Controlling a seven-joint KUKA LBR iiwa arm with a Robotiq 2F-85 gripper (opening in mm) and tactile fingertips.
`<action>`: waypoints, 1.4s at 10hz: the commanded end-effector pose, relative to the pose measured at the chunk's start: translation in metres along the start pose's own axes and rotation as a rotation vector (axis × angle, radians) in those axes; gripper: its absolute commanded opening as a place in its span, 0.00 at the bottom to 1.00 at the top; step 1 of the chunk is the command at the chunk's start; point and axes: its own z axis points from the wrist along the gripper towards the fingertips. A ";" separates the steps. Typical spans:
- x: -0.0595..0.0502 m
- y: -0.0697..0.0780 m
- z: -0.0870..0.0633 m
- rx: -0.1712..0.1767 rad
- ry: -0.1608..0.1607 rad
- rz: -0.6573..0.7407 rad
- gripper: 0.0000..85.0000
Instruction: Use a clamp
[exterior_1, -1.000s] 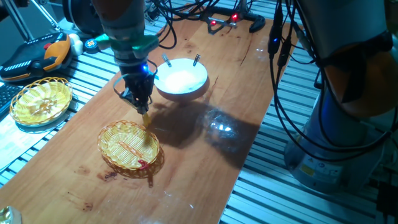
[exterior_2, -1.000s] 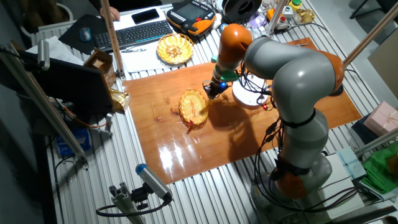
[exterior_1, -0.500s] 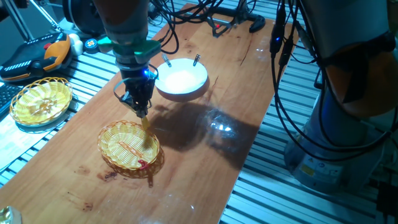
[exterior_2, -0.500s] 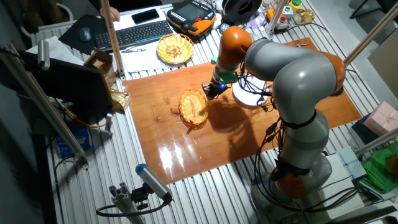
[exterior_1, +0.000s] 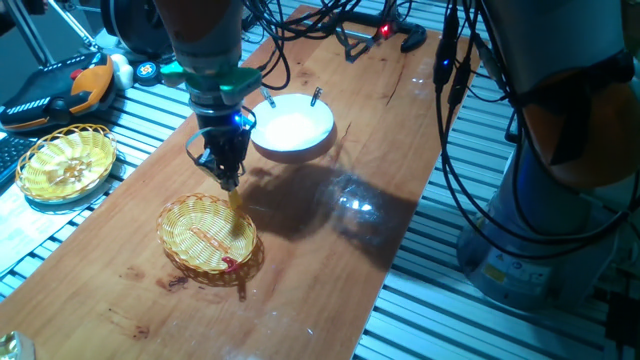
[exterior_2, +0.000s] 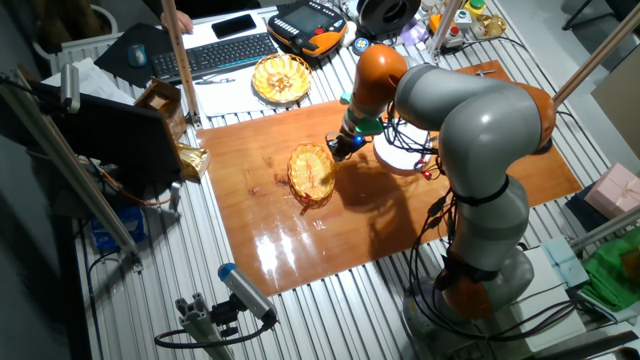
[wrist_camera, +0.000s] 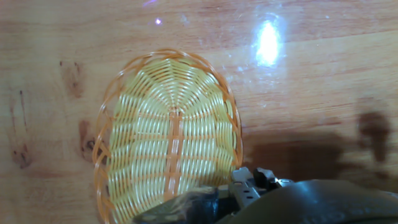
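Note:
My gripper hangs over the far right rim of the woven oval basket on the wooden table. It is shut on the small tan-yellow clamp, which points down toward the basket's edge. The hand view looks down on the basket; the clamp shows only as a blur at the bottom edge. The white bowl stands just behind the gripper, with two small dark clips on its rim. In the other fixed view the gripper is between the basket and the bowl.
A second yellow basket sits off the table to the left beside an orange-and-black pendant. Cables and a black tool lie at the table's far end. The arm's base stands right of the table.
The gripper, still holding the clamp, has shifted only slightly down by the basket's rim. Nothing else has moved.

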 end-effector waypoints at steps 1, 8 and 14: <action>0.001 0.000 0.002 -0.002 -0.003 0.000 0.01; 0.005 0.005 0.013 -0.004 -0.026 0.008 0.04; 0.004 0.007 0.011 0.030 -0.017 0.010 0.43</action>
